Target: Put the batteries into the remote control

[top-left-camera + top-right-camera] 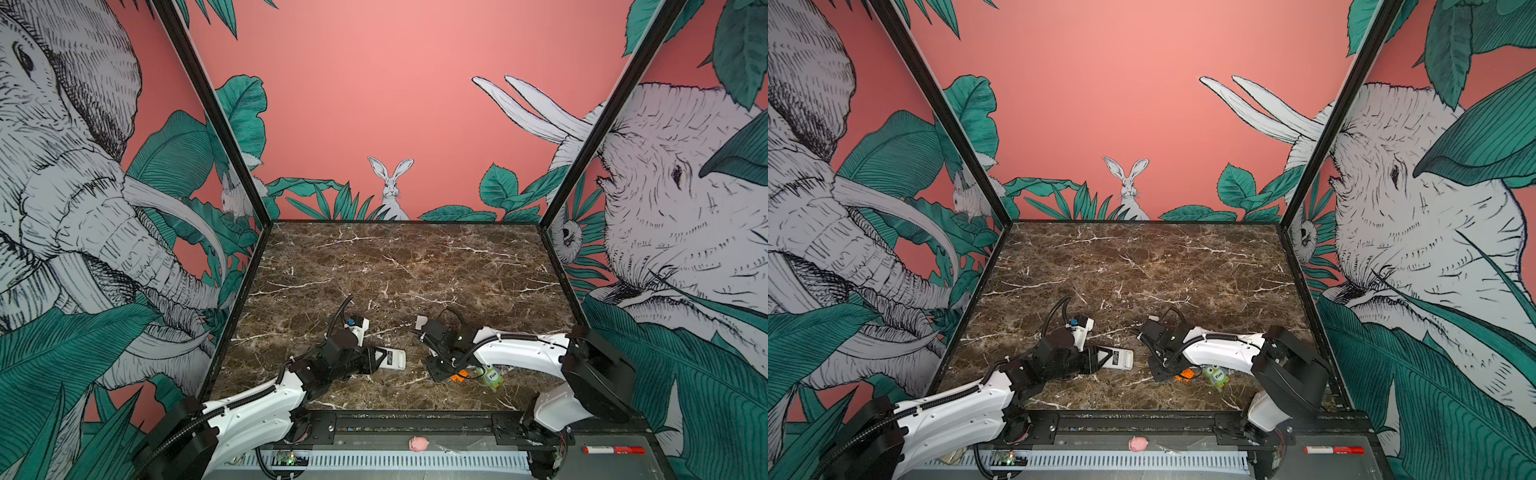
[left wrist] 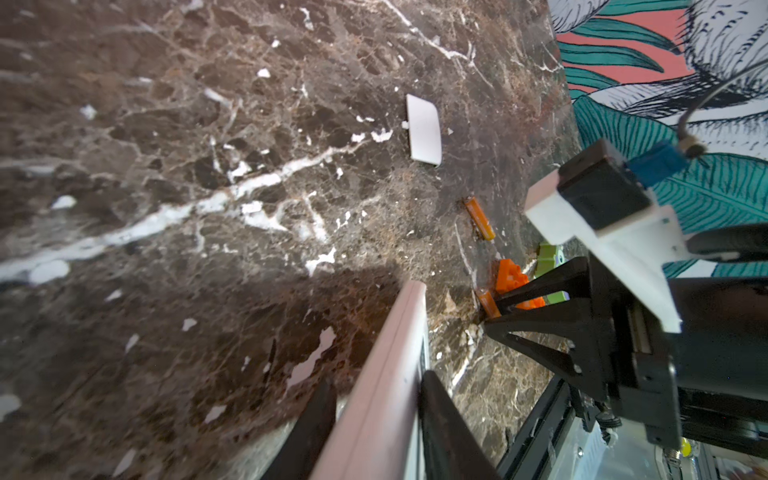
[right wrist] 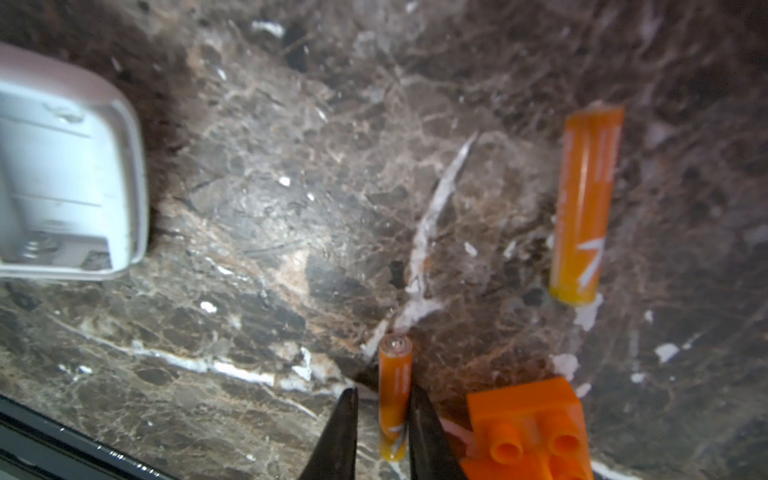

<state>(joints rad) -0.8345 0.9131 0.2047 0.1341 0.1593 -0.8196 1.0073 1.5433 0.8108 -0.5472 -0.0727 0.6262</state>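
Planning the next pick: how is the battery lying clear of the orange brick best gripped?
Probably across the mid-barrel of the battery, from straight above, jaws on its long sides: it lies flat on the marble table, nothing touching it, and its ends are small.

light: even, soft | top views: edges bowed | right wrist: blurred

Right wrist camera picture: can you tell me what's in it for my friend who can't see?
Two black fingertips of the right gripper stand either side of an orange battery lying on the brown marble table. A second battery lies apart, an orange toy brick sits close by, and the white remote shows its open battery bay at the edge.
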